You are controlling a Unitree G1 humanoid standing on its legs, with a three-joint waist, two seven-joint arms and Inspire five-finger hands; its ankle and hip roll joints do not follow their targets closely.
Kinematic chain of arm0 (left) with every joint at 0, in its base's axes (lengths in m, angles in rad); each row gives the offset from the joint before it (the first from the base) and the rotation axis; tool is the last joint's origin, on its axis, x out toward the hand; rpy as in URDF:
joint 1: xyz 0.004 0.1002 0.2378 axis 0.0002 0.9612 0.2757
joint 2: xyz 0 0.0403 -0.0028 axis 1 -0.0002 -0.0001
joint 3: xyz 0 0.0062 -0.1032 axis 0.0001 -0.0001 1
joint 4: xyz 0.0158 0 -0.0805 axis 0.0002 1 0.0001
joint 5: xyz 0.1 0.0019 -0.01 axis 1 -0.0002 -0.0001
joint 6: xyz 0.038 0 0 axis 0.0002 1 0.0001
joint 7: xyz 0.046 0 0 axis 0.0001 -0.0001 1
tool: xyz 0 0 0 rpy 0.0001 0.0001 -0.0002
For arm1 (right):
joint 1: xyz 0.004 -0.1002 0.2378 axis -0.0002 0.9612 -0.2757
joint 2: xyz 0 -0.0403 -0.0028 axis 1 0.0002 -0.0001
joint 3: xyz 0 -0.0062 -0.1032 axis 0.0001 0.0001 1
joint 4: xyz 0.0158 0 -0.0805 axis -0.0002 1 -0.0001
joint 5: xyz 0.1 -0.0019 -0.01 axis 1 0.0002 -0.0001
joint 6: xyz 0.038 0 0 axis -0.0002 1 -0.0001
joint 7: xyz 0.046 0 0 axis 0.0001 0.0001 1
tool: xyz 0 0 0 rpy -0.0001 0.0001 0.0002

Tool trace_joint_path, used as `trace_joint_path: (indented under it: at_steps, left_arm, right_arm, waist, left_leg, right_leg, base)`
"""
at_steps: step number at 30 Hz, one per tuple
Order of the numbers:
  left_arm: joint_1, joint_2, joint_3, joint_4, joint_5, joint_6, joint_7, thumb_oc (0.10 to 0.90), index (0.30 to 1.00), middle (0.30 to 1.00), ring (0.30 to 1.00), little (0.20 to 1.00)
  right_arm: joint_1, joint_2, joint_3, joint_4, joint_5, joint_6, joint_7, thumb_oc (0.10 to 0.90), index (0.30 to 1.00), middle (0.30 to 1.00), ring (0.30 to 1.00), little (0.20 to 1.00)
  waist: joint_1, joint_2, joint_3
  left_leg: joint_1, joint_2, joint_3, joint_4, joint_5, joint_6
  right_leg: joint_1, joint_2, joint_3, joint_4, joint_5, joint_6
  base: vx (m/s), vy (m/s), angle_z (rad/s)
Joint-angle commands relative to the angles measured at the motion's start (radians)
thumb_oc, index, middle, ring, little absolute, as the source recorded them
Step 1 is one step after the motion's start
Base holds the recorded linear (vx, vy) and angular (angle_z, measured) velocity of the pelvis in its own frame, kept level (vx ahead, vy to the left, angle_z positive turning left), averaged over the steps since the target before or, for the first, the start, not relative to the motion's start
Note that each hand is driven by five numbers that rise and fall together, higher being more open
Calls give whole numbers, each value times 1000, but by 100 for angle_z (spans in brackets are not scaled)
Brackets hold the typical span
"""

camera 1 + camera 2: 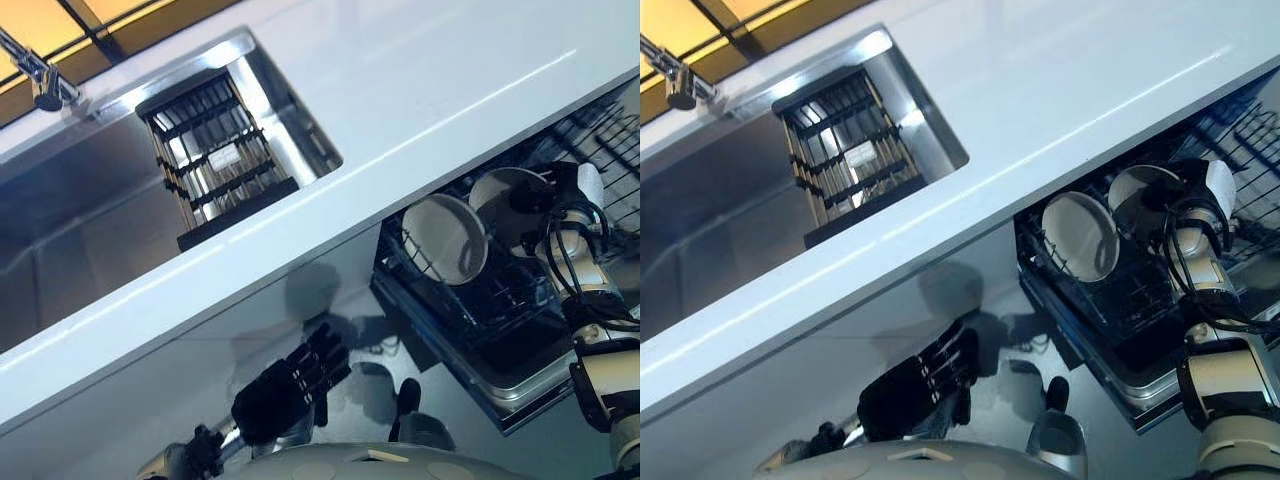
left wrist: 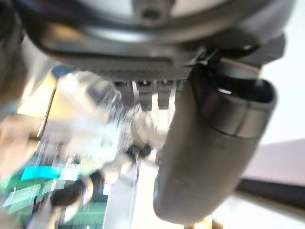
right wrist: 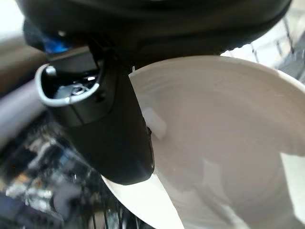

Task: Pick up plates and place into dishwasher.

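Right hand (image 1: 560,200) was pinched on a round white ceramic plate (image 1: 505,205) over the dark wire dishwasher rack (image 1: 480,300), beside another white plate (image 1: 445,238). Probably best lowered upright between tines, then released. Left hand (image 1: 285,390) hung relaxed, fingers straight.

The right hand (image 1: 560,195) is gripping a white plate (image 1: 505,200) over the dishwasher rack (image 1: 480,300), just beside another plate (image 1: 445,238) standing there. The left hand (image 1: 285,385) is hanging relaxed below the white counter (image 1: 400,90).

No legible text, label, number or sign anywhere: none on the white counter (image 1: 420,90), the sink rack (image 1: 215,160), the plates (image 1: 445,238) or the dishwasher rack (image 1: 490,300).
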Motion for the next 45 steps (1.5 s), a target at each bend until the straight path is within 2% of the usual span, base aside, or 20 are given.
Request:
trace_joint_path:
  at_steps: [1, 6, 10, 13, 19, 25, 26, 27, 28, 32, 38, 45]
  left_arm:
    - [61, 32, -51, 72, 126, -103, 103, 800, 900, 900, 900, 900]
    - [59, 36, -75, 65, 156, -158, 172, 800, 900, 900, 900, 900]
    - [57, 41, -77, 86, 100, -234, 324, 800, 900, 900, 900, 900]
    - [53, 46, -65, 96, 106, -265, 415, 800, 900, 900, 900, 900]
    - [50, 49, -63, 108, 111, -312, 515, 800, 900, 900, 900, 900]
    - [47, 37, -65, 101, 140, -339, 551, 800, 900, 900, 900, 900]
    - [48, 36, -65, 99, 138, -339, 564, 800, 900, 900, 900, 900]
    - [46, 34, -64, 98, 136, -338, 572, 800, 900, 900, 900, 900]
    - [43, 34, -61, 97, 143, -341, 585, 800, 900, 900, 900, 900]
    - [35, 31, -46, 126, 206, -359, 664, 800, 900, 900, 900, 900]
    - [34, 32, -36, 185, 293, -324, 712, 800, 900, 900, 900, 900]
    - [30, 24, -39, 221, 296, -327, 711, 800, 900, 900, 900, 900]
  right_arm:
    - [-137, -94, 28, -24, 3, -37, -43, 100, 300, 300, 300, 200]
    - [-147, -89, 32, 10, 8, -46, -25, 100, 300, 300, 300, 200]
    - [-151, -82, 35, 31, 10, -65, -18, 100, 300, 300, 300, 200]
    - [-144, -77, 32, 43, 8, -77, -7, 100, 300, 300, 300, 200]
    - [-106, -65, 23, 45, -26, -99, 31, 100, 300, 300, 300, 200]
    - [-43, -33, 29, 46, -19, -91, 109, 100, 300, 300, 300, 200]
    - [-29, -25, 27, 45, -5, -89, 125, 235, 415, 415, 415, 335]
    - [-21, -19, 24, 44, 3, -89, 132, 235, 415, 415, 415, 335]
    - [-9, -11, 17, 49, 20, -91, 149, 800, 900, 900, 900, 900]
    - [38, 20, -32, 76, 120, -118, 168, 800, 900, 900, 900, 900]
    - [75, 29, -102, 75, 249, -183, 185, 800, 900, 900, 900, 900]
    - [93, 13, -142, -11, 326, -177, 199, 800, 900, 900, 900, 900]
  waist:
    - [30, -30, 26]
    - [35, 5, 52]
    - [39, 20, 70]
    - [41, 17, 75]
    - [40, 1, 77]
    - [35, -27, 72]
    - [32, -31, 72]
    - [30, -34, 71]
    - [28, -40, 68]
    - [18, -62, 55]
    - [4, -89, 33]
    - [-23, -106, 5]
  left_leg:
    - [8, -48, 44, 228, -267, 2]
    - [-14, -67, 35, 275, -285, 5]
    - [-28, -78, 27, 318, -301, 10]
    - [-33, -79, 24, 344, -310, 10]
    - [-29, -73, 27, 379, -317, 12]
    - [-16, -60, 32, 408, -321, 13]
    - [-9, -56, 34, 409, -321, 14]
    - [-5, -54, 35, 409, -321, 14]
    - [0, -52, 36, 410, -323, 15]
    - [34, -44, 41, 407, -332, 19]
    - [73, -37, 41, 395, -338, 20]
    - [109, -41, 52, 360, -344, 20]
  right_leg:
    - [-138, -21, -57, 225, -59, -87]
    - [-160, -38, -63, 278, -83, -99]
    - [-172, -54, -61, 321, -95, -104]
    - [-172, -61, -59, 341, -102, -105]
    - [-158, -65, -58, 358, -108, -104]
    - [-131, -60, -43, 359, -106, -101]
    - [-123, -58, -38, 357, -105, -100]
    - [-119, -58, -35, 357, -105, -100]
    - [-113, -56, -31, 355, -105, -99]
    - [-82, -50, -12, 348, -101, -94]
    - [-45, -38, 15, 322, -87, -82]
    - [-21, -21, 50, 275, -67, -71]
  base:
    - [-33, 87, 5]
    - [-13, 101, 11]
    - [-3, 70, 14]
    - [12, 33, 4]
    - [2, 3, 1]
    - [12, -1, 1]
    - [43, 0, 1]
    - [0, 0, 0]
    - [0, 0, 0]
    - [51, 1, -5]
    - [38, -30, -9]
    - [19, -9, -8]
